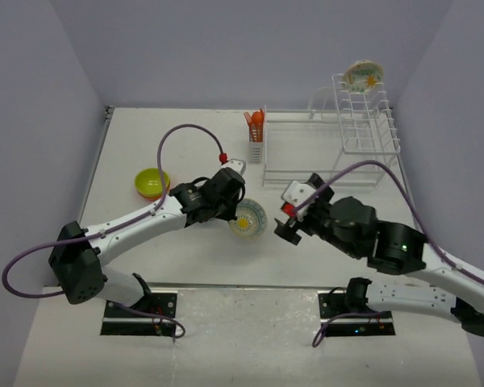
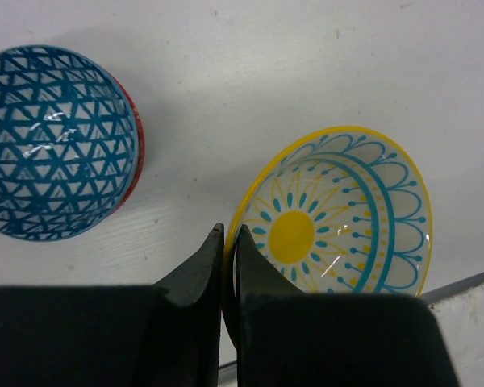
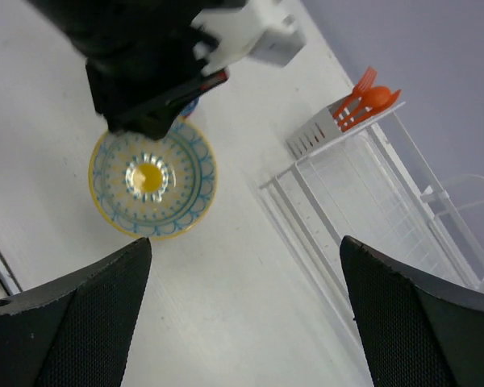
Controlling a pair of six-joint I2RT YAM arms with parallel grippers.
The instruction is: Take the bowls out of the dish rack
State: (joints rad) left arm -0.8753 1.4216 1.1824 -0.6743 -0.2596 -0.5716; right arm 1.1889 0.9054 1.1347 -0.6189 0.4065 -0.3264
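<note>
The left gripper (image 2: 230, 235) is closed on the rim of the yellow-rimmed bowl (image 2: 339, 218); the two fingers pinch the near side of the rim between them. This bowl is around the middle of the desk (image 1: 185, 137), toward the near edge, and it looks tilted. I cannot tell if its base touches the desk. The right gripper (image 3: 246, 246) is just beside it on the right, with its jaws wide apart and nothing between them.

Two other bowls are already out of the dish rack (image 1: 323, 165). The blue patterned bowl (image 2: 52, 141) stands near the held one, and the lime-green bowl (image 1: 151, 183) stands closer to the left edge. The rack is in the far right corner, with orange utensils (image 1: 256, 121) in its small basket. The cream bowl (image 1: 363, 75) sits on top of the tall slotted part.

I think the step in hand is to put down the yellow-rimmed bowl. For this the left arm should bring the bowl level, lower it until it rests flat, apart from the blue one, and only then open. After that the cream bowl remains, and the free right arm is nearer to it.
</note>
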